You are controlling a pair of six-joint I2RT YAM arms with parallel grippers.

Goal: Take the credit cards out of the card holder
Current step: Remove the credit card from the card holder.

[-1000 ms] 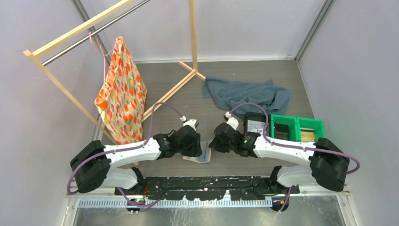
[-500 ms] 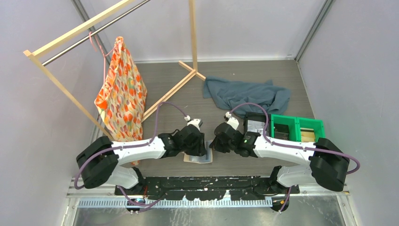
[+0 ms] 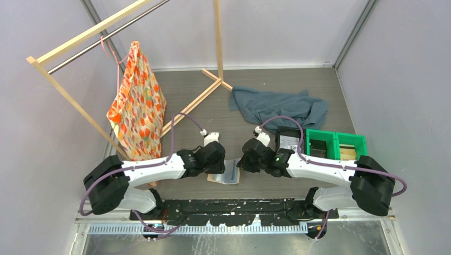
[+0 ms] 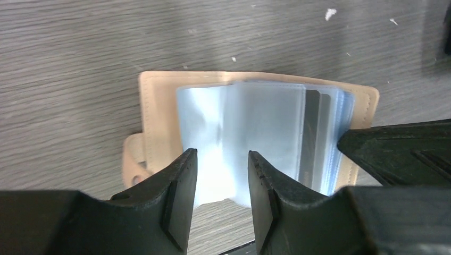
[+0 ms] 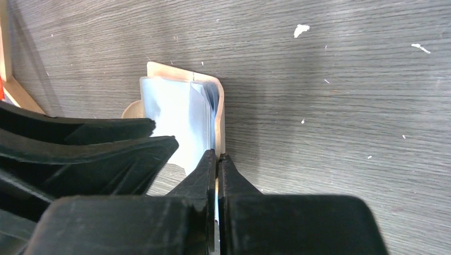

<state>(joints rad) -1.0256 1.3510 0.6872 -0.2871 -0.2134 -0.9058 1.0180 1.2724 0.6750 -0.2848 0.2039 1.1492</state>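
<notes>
Card holder [image 4: 154,90] lies open on counter [image 4: 80,42] btwn my arms, credit card [image 4: 312,133] sits in its sleeve, none out yet afaict; left end effector [image 4: 219,159] half-open astride a sleeve, right end effector [image 5: 217,156] closed at holder's edge.

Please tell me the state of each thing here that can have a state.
card holder: open, lying flat, clear sleeves fanned up.
credit card: dark one, inside a sleeve, not out yet.
left gripper: jaws open over the sleeves.
right gripper: jaws shut on the holder's cover edge.
blue cloth: crumpled.
patterned bag: hanging.
</notes>
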